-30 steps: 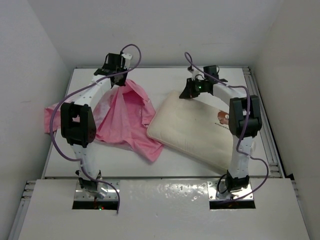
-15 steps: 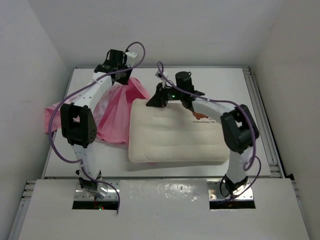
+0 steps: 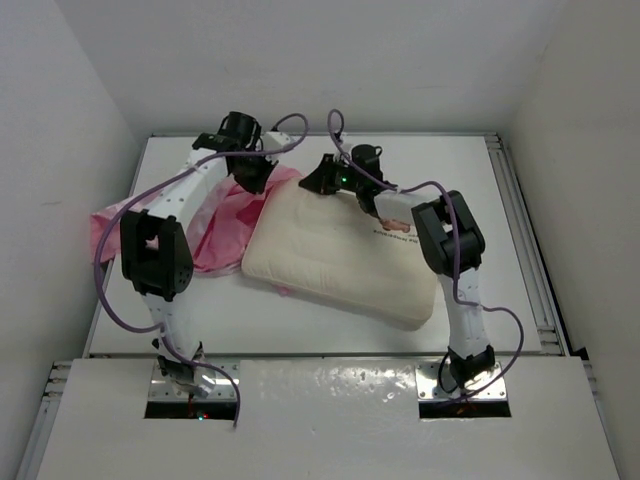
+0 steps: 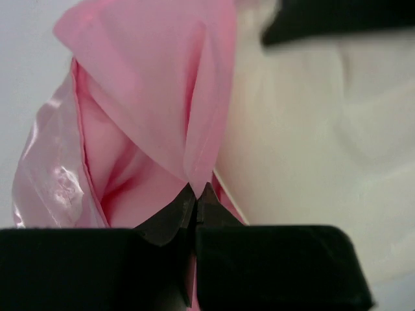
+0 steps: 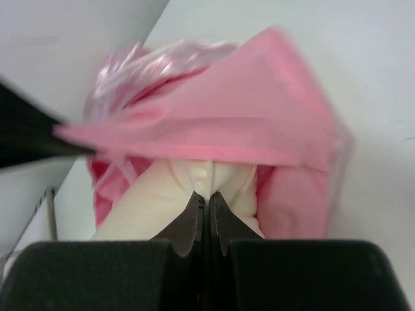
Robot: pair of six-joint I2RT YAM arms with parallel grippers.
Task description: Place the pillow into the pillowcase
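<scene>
Pillow (image 3: pixel 340 265) lies mostly flat, far corner at pillowcase (image 3: pixel 225 225) mouth. L gripper (image 4: pixel 196 194) pinches case hem, lifted; R gripper (image 5: pixel 207 197) pinches pillow edge. You want hem high, mouth wide, & corner pushed in low w/o snagging.

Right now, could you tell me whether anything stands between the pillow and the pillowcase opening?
Nothing visible does. The right gripper pinches the pillow edge at the pillowcase mouth, which the left gripper holds lifted; only that fabric drapes above.

White table (image 3: pixel 300 330) carries the pillow (image 3: pixel 340 265), touching the pink pillowcase (image 3: pixel 220 240)
</scene>
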